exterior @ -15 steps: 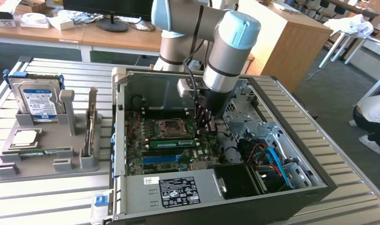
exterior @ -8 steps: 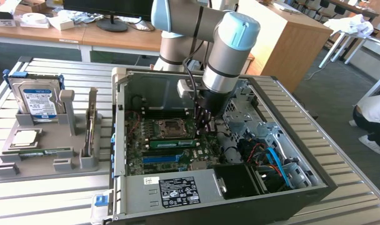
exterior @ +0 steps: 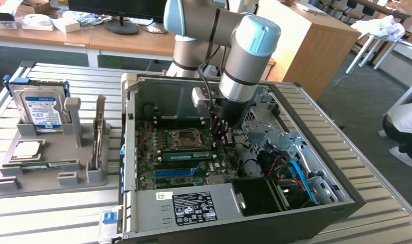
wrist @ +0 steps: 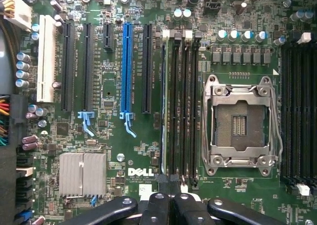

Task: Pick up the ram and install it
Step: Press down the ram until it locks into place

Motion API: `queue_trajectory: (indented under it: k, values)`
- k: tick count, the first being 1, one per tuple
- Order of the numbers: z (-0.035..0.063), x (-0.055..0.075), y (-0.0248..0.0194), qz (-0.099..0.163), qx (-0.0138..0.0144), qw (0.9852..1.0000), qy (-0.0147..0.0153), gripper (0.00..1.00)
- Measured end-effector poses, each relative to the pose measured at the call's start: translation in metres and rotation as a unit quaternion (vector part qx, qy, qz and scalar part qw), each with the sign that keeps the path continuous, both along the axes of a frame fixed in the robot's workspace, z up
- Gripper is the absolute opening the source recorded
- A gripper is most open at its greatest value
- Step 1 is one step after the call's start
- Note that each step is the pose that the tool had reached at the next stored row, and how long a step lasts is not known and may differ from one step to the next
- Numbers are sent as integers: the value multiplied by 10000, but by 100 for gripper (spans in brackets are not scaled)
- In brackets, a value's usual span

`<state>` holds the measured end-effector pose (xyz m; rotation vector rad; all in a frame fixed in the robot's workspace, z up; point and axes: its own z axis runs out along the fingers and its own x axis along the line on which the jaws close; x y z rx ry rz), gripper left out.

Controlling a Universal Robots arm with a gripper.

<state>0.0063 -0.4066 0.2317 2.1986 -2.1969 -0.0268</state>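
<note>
The ram [exterior: 185, 155], a long green stick, stands on edge in a memory slot of the motherboard [exterior: 167, 163], between the processor socket [exterior: 185, 136] and the blue expansion slot [exterior: 175, 172]. In the wrist view it shows edge-on as a thin pale line [wrist: 165, 106] in the slot bank beside the socket [wrist: 240, 123]. My gripper [exterior: 223, 138] reaches down into the open computer case, at the end of the ram on the exterior view's right. Its black fingers [wrist: 157, 205] are shut together with nothing between them, and the gripper [wrist: 171, 197] hangs over the end of the slots.
A grey fixture [exterior: 90, 175] on the exterior view's left holds a blue-labelled hard drive [exterior: 39, 109], a square processor [exterior: 26, 149], a flat green stick [exterior: 43, 164] and an upright one [exterior: 98, 132]. Case walls [exterior: 128, 152], cables [exterior: 297, 170] and the power supply [exterior: 185, 206] surround the board. A person [exterior: 404, 127] crouches at the right.
</note>
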Motion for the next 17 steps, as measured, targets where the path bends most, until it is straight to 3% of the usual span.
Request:
queue_trajectory:
  k: [17]
  values:
    - [-48,0,-1,0,-1,10000,-12,10]
